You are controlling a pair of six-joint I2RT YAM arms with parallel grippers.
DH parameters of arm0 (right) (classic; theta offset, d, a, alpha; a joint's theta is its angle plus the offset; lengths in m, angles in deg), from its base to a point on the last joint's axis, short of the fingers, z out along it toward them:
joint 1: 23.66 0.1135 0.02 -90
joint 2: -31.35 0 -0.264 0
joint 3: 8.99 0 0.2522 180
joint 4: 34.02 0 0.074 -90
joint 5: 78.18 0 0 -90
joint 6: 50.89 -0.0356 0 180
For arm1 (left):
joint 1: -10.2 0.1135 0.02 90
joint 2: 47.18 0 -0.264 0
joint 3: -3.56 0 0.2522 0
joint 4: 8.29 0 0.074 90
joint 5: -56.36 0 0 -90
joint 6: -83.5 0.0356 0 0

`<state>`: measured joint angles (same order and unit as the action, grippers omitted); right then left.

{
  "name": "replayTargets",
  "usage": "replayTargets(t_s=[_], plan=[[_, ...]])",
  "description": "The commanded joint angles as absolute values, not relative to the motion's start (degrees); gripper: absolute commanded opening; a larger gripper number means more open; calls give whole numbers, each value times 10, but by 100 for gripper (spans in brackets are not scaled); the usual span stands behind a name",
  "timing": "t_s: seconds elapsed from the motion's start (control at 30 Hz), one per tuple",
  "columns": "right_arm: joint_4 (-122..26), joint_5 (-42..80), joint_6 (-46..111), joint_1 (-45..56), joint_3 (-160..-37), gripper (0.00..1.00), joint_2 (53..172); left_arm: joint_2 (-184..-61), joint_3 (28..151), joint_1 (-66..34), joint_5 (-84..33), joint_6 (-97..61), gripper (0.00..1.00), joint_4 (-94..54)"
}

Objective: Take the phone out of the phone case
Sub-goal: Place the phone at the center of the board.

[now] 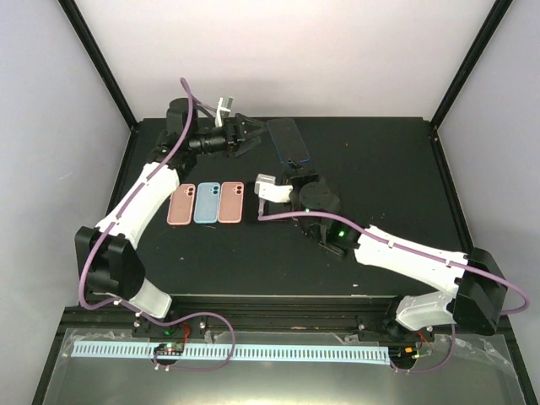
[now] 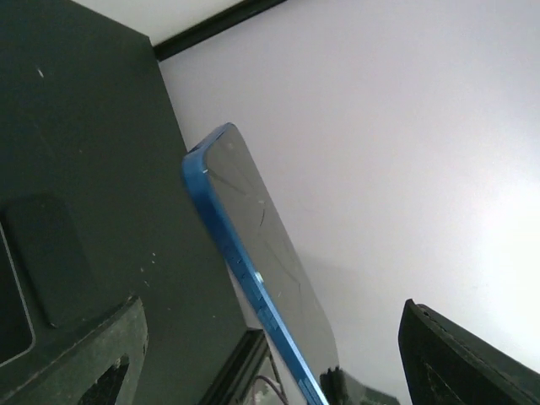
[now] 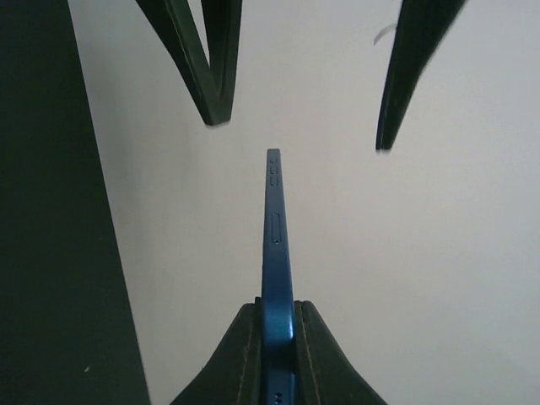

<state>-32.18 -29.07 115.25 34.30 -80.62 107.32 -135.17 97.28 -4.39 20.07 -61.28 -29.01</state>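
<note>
phone [image 1: 288,140], a dark glass face ringed by a glossy blue phone case [image 2: 221,236] with button cut-outs along the rim, is held up in the air beyond the row of three pastel cases [image 1: 207,203] and to its right. right gripper [image 3: 275,354] pinches its lower end edge-on, fingers clamped on both faces. left gripper [image 1: 251,132], just beyond that row, is spread wide at the upper end, touching nothing. likely risks: such a narrow pinch could let the phone pivot or slip once the case is peeled, and squeezing both faces may lock the case on.
</note>
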Motion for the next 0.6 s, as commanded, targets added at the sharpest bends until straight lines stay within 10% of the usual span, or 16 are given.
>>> replayTargets(t_s=[0.0,0.57], plan=[[-187,-320,1226,365,-778,1,1070,-1363,962,-64,213,-664,82,-231],[-101,-329,1294,398,-755,1,1089,-1359,937,-89,208,-682,34,-208]])
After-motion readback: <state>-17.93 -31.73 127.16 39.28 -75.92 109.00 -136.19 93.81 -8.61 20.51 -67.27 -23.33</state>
